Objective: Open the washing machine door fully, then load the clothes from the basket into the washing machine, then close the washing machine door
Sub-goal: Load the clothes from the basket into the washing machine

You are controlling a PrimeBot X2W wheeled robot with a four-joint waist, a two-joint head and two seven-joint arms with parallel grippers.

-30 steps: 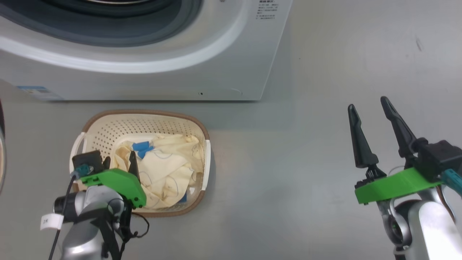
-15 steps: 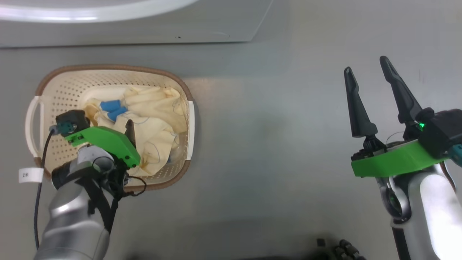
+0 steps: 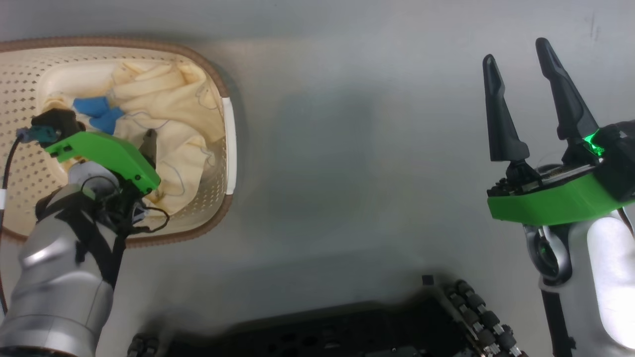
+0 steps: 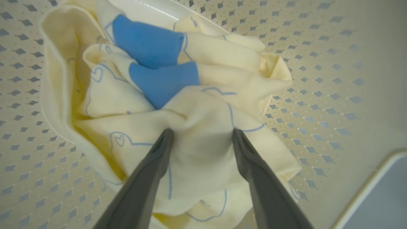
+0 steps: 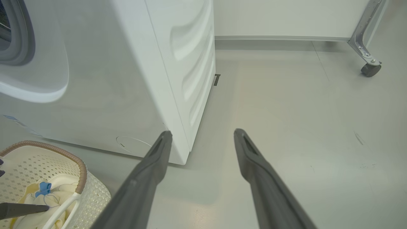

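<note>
Cream perforated brown-rimmed plastic basket [image 3: 20, 84]: left part cut off by head view's edge. Left gripper [image 4: 202, 132]: fingers largely hidden behind green mount [image 3: 104, 153] in head view. Big white washing machine [image 5: 111, 79]: top, left cut off.

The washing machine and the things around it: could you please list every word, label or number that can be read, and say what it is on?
No text can be read in any view.
Sticker low on the front of the washing machine: a bluish patch, too small and blurred to read.
Clothes in the basket: blue outline prints with hearts, no letters.
</note>
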